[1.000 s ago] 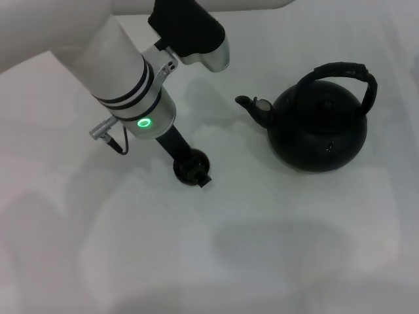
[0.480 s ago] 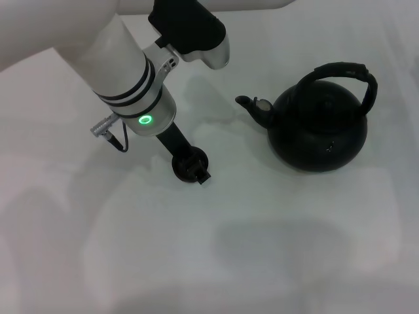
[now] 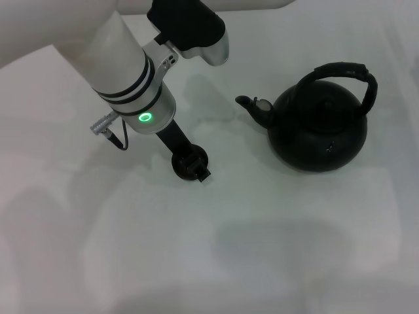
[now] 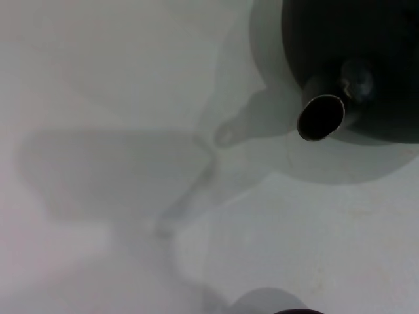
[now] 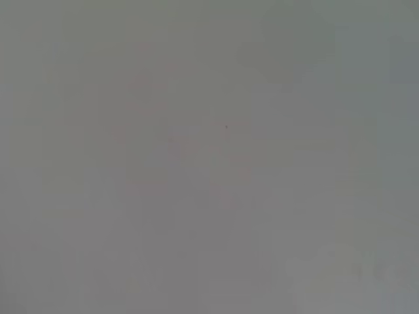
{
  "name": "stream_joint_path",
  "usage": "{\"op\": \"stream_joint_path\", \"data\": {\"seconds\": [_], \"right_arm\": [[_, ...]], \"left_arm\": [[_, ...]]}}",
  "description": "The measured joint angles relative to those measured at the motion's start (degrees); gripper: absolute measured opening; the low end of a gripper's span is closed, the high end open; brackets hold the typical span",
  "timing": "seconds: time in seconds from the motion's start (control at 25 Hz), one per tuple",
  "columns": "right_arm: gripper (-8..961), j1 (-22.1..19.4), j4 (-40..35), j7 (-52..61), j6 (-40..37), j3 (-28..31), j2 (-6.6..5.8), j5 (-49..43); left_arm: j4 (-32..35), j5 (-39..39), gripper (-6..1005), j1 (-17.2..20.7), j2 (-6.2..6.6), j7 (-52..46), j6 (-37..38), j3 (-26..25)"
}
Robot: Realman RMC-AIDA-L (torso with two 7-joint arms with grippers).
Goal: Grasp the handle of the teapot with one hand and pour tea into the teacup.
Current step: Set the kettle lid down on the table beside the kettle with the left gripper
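The teapot (image 3: 319, 129) stands on the white table at the right, its spout (image 3: 252, 106) pointing left. The black arched handle (image 3: 342, 70) rises over it and nothing touches it. The tiny black teacup (image 3: 190, 162) sits left of the spout. My left gripper (image 3: 194, 167) reaches down from the upper left and is shut on the teacup, low over the table. The left wrist view shows the spout's open mouth (image 4: 320, 118) and the pot's body (image 4: 366, 46). My right gripper is out of view; its wrist view shows only plain grey.
The white table (image 3: 262, 248) spreads all round the pot and cup. My left arm's white forearm (image 3: 124, 72) crosses the upper left of the head view.
My left gripper and the teacup in it have hardly moved. The teapot has not moved.
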Motion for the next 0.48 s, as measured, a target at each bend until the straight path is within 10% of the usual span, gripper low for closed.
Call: {"op": "stream_joint_path", "data": {"seconds": [0.48], "right_arm": [[843,0.0,0.1,-0.4,0.0,0.0,0.0,0.0]], "left_arm": [[0.2,0.0,777,0.0,-0.02,0.0,-0.3,0.0]]}}
